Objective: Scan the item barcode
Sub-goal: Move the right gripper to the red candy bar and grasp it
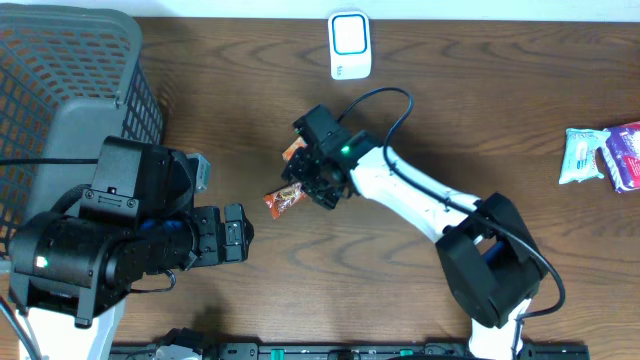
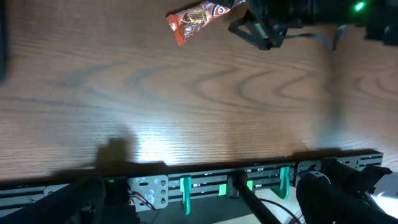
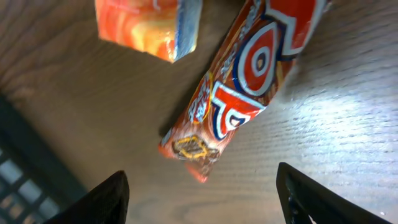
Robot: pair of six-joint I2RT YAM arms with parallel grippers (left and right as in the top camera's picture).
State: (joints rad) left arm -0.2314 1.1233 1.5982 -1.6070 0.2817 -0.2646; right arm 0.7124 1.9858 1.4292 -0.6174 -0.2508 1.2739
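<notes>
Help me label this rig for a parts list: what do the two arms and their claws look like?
The left arm is mostly black, with bulky rounded housings and a blocky black left claw. The right arm has white links between black joints, a black cable looping off its wrist and a small green light there. The right claw is black, with dark tapering fingers.

White-and-black right arm (image 1: 420, 190) with black cable (image 1: 386, 91) and green light (image 1: 345, 152); bulky black left arm (image 1: 110, 240).
</notes>
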